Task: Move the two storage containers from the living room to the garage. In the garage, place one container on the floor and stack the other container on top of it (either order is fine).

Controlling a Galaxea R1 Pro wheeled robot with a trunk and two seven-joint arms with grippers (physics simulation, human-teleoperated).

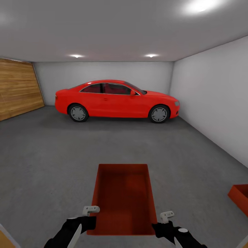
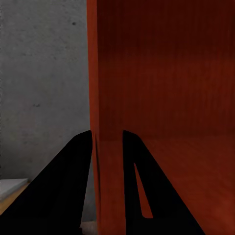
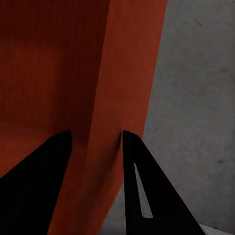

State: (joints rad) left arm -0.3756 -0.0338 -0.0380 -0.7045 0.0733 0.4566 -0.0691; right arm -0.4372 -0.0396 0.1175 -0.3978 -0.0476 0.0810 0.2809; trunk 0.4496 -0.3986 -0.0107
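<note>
We hold the container (image 1: 122, 198) with both grippers, left (image 2: 107, 147) and right (image 3: 95, 147), fingers pinching its side walls. If we miss the second container (image 1: 241, 198) at right, the stack tips

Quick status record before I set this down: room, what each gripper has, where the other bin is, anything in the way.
room: garage, grey concrete floor, wood-plank door
held bin: orange-red open-top storage container, empty
left gripper: shut on held bin's left wall
right gripper: shut on held bin's right wall
second bin: matching orange-red container on floor, at right edge of head view
ahead: red car by far wall
</note>
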